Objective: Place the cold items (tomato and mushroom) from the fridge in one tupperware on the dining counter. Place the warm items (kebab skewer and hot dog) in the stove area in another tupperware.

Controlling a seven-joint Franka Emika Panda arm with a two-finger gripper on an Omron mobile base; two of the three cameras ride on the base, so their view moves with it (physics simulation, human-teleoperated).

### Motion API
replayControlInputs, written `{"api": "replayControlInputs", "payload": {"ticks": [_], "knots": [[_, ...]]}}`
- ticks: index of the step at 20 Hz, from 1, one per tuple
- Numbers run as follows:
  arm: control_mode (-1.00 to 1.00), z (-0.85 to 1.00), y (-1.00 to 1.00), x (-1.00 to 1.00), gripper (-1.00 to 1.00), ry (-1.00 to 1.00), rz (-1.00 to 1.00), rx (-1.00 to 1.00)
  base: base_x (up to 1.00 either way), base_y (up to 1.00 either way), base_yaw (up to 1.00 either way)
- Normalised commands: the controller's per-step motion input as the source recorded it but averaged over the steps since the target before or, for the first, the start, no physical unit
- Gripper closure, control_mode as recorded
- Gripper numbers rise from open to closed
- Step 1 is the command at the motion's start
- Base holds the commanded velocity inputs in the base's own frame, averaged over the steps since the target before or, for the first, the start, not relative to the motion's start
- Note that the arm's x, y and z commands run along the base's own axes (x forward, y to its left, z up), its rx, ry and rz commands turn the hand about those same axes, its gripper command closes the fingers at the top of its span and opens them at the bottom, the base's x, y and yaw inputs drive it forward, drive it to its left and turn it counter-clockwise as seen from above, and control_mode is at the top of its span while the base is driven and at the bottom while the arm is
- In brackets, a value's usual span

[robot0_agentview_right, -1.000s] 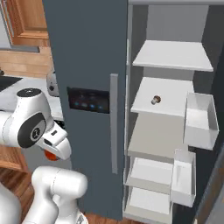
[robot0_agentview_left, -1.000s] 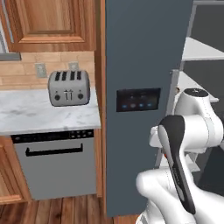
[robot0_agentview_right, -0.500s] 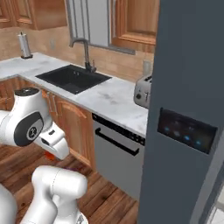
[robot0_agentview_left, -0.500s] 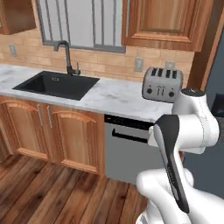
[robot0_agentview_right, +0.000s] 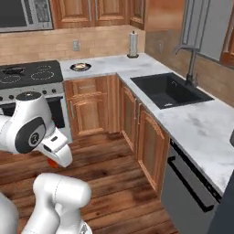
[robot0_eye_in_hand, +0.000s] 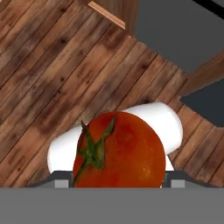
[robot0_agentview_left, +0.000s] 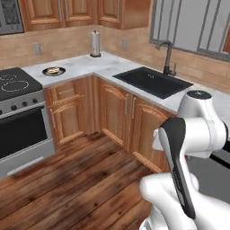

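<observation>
Sitting in the claw, the tomato fills the lower middle of the hand view, a glossy red ball clamped between the two sides with its green stem and leaves on the face toward the camera, left of its centre. It is round, so no long axis shows. Below it lies the wooden floor. From the right base view a sliver of red shows under the hand, low beside the arm. On the marble countertop a small dark plate carries something pale, too small to name, near the stove. A paper towel roll stands upright in the corner. The black sink looks bare inside.
</observation>
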Motion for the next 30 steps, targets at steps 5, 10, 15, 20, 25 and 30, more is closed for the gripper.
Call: {"api": "replayControlInputs", "payload": {"ticks": [5, 10, 15, 20, 25, 30], "knots": [[1.0, 0.0, 0.0, 0.0, 1.0, 0.0, 0.0, 0.0, 0.54, 0.33, 0.77], [1.0, 0.0, 0.0, 0.0, 1.0, 0.0, 0.0, 0.0, 0.61, 0.41, 0.74], [1.0, 0.0, 0.0, 0.0, 1.0, 0.0, 0.0, 0.0, 0.63, 0.45, 0.7], [1.0, 0.0, 0.0, 0.0, 1.0, 0.0, 0.0, 0.0, 0.64, 0.36, 0.73], [1.0, 0.0, 0.0, 0.0, 1.0, 0.0, 0.0, 0.0, 0.49, 0.36, 0.76], [1.0, 0.0, 0.0, 0.0, 1.0, 0.0, 0.0, 0.0, 0.5, 0.24, 0.76]]}}
